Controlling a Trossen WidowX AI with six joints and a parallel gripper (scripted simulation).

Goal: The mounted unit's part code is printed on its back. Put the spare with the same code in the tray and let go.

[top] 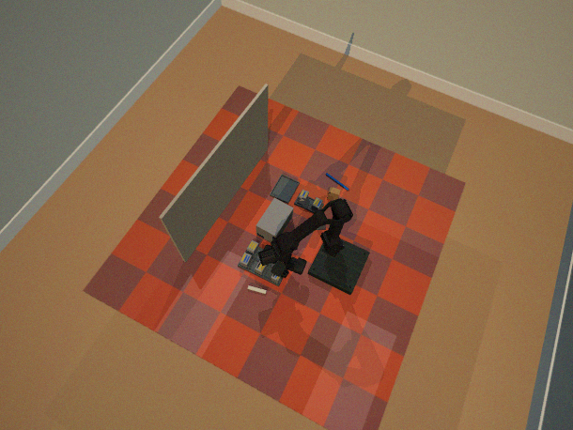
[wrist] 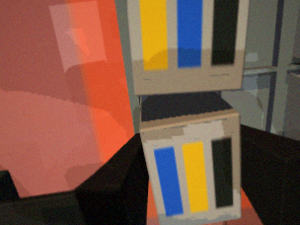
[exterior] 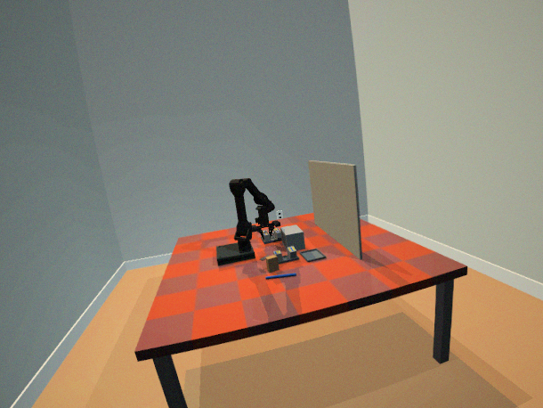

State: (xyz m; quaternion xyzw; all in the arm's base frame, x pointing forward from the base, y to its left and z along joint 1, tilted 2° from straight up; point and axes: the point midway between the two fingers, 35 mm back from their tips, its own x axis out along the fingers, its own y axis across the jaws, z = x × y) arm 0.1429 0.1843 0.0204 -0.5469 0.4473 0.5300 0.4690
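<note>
Panel: tall beige board [top: 221, 174] standing upright on the checkered table [exterior: 276, 307], at the far left of the top view
Tray: dark flat tray [top: 285, 188] just beyond the grey box [top: 274, 219]; nothing seen in it
Near rack: dark holder [top: 259, 264] beside the grey box, carrying small striped blocks; arm [top: 305, 230] reaches over it
Spare in question: block with blue, yellow and black stripes [wrist: 189, 170], seated in the near rack; a second block striped yellow, blue, black [wrist: 185, 44] sits just beyond it in the wrist view
Gripper [wrist: 189, 197]: fingers dark on either side of the blue-yellow-black block, narrowed about it; whether they press on it cannot be told
Far rack: second holder [top: 311, 200] with two blocks, near the tray
Loose items: white stick [top: 256, 290]; brown block [exterior: 271, 264]; blue pen [exterior: 280, 276]
</note>
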